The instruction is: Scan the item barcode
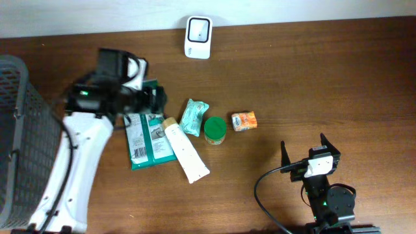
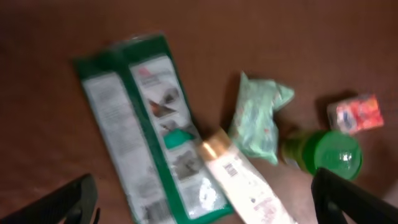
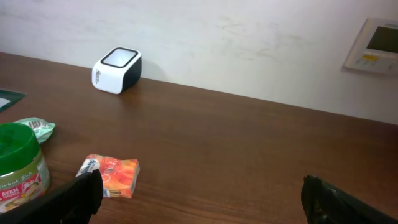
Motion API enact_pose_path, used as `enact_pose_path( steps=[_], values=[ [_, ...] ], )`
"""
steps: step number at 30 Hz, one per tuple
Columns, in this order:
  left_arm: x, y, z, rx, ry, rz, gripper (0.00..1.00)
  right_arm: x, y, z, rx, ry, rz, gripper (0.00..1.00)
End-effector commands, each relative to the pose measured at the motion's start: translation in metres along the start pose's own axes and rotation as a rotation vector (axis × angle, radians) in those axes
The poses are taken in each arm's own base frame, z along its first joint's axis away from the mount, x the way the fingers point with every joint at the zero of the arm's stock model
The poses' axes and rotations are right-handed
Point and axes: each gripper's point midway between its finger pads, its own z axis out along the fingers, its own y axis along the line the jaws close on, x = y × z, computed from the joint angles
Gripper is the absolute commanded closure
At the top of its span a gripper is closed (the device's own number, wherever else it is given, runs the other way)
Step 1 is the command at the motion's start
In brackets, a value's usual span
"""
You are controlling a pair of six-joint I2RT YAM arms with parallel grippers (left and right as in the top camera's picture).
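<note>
**Two claws spread wide, five items loose on the tabletop**

Five items lie in a loose row across the middle of the tabletop (image 1: 312, 71), and neither claw holds any of them. At the left edge stands a grey mesh basket (image 1: 19, 130); just right of it the white left arm (image 1: 78, 162) reaches up from the near edge. The left claw (image 2: 202, 193) hangs over the leftmost items with its fingers far apart and nothing between them.

Below it a green packet (image 1: 146, 140) lies flat, printed side up. A white tube (image 1: 185, 153) lies slantwise beside it, its gold cap touching the packet's right edge; a barcode shows on the tube's upper face near the cap. A pale green pouch (image 1: 194, 117) sits just right of the cap. At the far edge, about mid-width, stands the white scanner (image 1: 197, 37), well apart from the row, with its dark window facing up.

Right of the pouch comes a green-lidded jar (image 1: 215, 130), upright and just beside it; then an orange packet (image 1: 244, 121), near the jar but not touching. Toward the near right corner the right claw (image 1: 304, 148) points at the far edge, its fingers parted and empty, well apart from the orange packet; a black cable (image 1: 260, 188) loops at its left. The right wrist view shows a pale wall panel (image 3: 376, 43) on the wall beyond the far edge.
</note>
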Motion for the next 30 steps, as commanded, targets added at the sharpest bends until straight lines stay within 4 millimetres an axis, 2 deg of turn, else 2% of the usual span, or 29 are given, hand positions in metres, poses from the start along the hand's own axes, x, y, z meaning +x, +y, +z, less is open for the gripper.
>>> enact_pose_path(
  steps=[1,4,16,20,23,28,30],
  values=[
    [-0.028,0.023,-0.036,-0.042,-0.102,0.036,0.01,0.001,0.001,0.000,-0.008,-0.002,0.008,0.02],
    [-0.027,0.031,-0.035,-0.054,-0.095,0.019,0.01,0.001,0.001,0.000,-0.007,-0.002,0.008,0.02],
    [-0.025,0.032,-0.032,-0.058,-0.086,0.031,0.01,0.001,0.001,0.000,-0.007,-0.002,0.008,0.02],
    [-0.025,0.036,-0.033,-0.068,-0.083,0.142,0.01,0.001,0.001,0.000,-0.007,-0.002,0.008,0.02],
    [-0.025,0.053,-0.035,-0.095,-0.081,0.174,0.01,0.001,0.001,0.000,-0.007,-0.002,0.008,0.02],
    [-0.020,0.104,-0.045,-0.169,-0.082,0.096,0.01,0.001,0.001,0.000,-0.007,-0.002,0.008,0.02],
    [-0.017,0.118,-0.048,-0.191,-0.084,0.065,0.01,0.001,0.001,0.000,-0.008,-0.002,0.008,0.02]
  ],
)
